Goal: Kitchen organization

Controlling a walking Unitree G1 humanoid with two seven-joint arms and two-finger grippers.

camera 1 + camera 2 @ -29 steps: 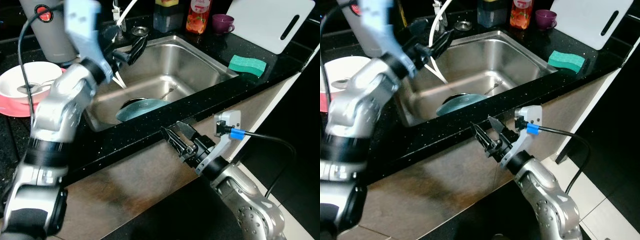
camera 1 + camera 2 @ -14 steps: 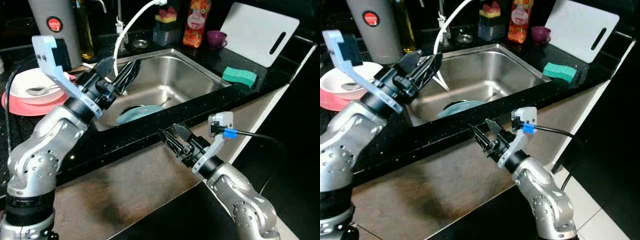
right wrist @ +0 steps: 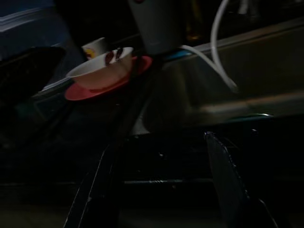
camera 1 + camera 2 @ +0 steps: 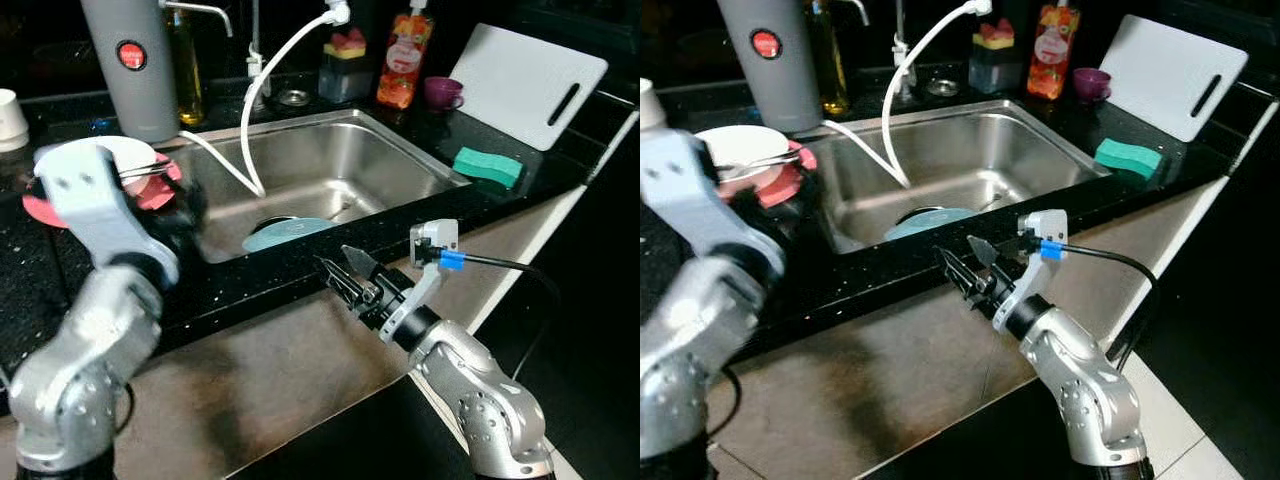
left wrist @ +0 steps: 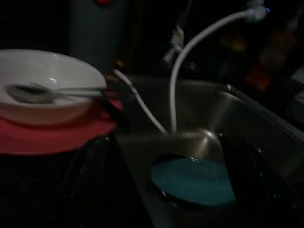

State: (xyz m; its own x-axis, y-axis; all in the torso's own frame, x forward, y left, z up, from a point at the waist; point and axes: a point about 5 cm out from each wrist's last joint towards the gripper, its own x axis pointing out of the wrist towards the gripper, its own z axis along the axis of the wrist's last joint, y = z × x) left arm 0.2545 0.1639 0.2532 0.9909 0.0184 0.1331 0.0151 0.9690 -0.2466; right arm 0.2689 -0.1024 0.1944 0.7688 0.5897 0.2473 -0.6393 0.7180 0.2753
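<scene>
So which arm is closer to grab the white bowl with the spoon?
Probably the left. The left arm is raised right beside the white bowl on its red plate; the right gripper is at the counter's front edge, across the sink.

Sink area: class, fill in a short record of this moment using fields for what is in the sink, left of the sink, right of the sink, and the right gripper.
In sink: teal plate, fork, white hose
Left of sink: white bowl with spoon, on red plate
Right of sink: green sponge, white cutting board
Right gripper: fingers open, at the counter's front edge

Head views bright with glare on the sink (image 4: 390, 150); wrist views dark, soft.
</scene>
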